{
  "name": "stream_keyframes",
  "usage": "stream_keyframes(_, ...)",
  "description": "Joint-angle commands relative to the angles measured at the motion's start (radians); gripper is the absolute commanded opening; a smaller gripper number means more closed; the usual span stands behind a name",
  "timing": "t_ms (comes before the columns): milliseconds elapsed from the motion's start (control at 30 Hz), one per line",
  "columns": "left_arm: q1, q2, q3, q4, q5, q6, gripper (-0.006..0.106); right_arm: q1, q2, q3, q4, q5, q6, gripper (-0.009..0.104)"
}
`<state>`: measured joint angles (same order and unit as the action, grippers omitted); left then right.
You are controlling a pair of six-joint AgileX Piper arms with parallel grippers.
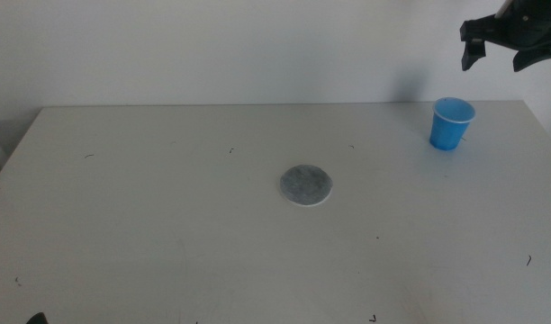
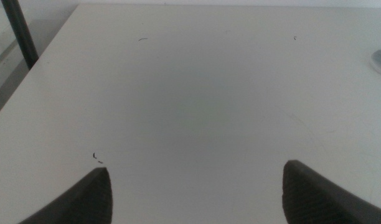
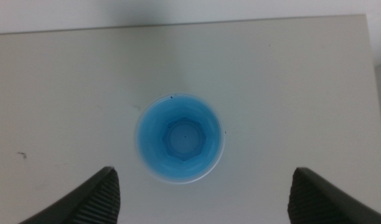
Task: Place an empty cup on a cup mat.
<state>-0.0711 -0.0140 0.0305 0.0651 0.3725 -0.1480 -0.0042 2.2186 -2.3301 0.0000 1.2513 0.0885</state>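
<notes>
Right gripper (image 1: 499, 56) hangs wide open, high above the cup (image 1: 451, 123) standing upright at the table's (image 1: 149, 207) far right, well apart from the cup mat (image 1: 306, 185) mid-table. Left wrist: left gripper (image 2: 197, 190) spread wide over bare table. Right wrist: empty cup (image 3: 181, 138) seen from straight above.

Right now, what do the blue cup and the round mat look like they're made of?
The cup looks like thin disposable plastic or coated paper: smooth, uniform blue, with a thin pale rim. The cup mat looks like stone or ceramic, possibly a print: mottled grey, matte, white edge. The right gripper hovers open above the cup.
</notes>
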Motion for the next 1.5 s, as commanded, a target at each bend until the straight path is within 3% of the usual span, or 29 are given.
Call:
stream_keyframes(0, 0.001, -0.003, -0.006, 0.0, -0.067, -0.011, 0.105, -0.021, -0.025, -0.043, -0.012, -0.014, -0.005, 0.094)
stream_keyframes(733, 0.001, -0.003, -0.006, 0.0, -0.067, -0.011, 0.105, -0.042, 0.158, -0.043, -0.008, -0.201, 0.006, 0.094)
stream_keyframes(900, 0.001, -0.003, -0.006, 0.0, -0.067, -0.011, 0.105, -0.042, 0.19, -0.043, -0.008, -0.203, 0.006, 0.09)
stream_keyframes(1067, 0.001, -0.003, -0.006, 0.0, -0.067, -0.011, 0.105, -0.041, 0.195, -0.043, -0.008, -0.216, 0.006, 0.066)
stream_keyframes(1300, 0.001, -0.003, -0.006, 0.0, -0.067, -0.011, 0.105, -0.041, 0.195, -0.043, -0.007, -0.219, -0.002, -0.001)
stream_keyframes(1467, 0.001, -0.003, -0.006, 0.0, -0.067, -0.011, 0.105, -0.041, 0.187, -0.043, 0.015, -0.201, -0.002, -0.001)
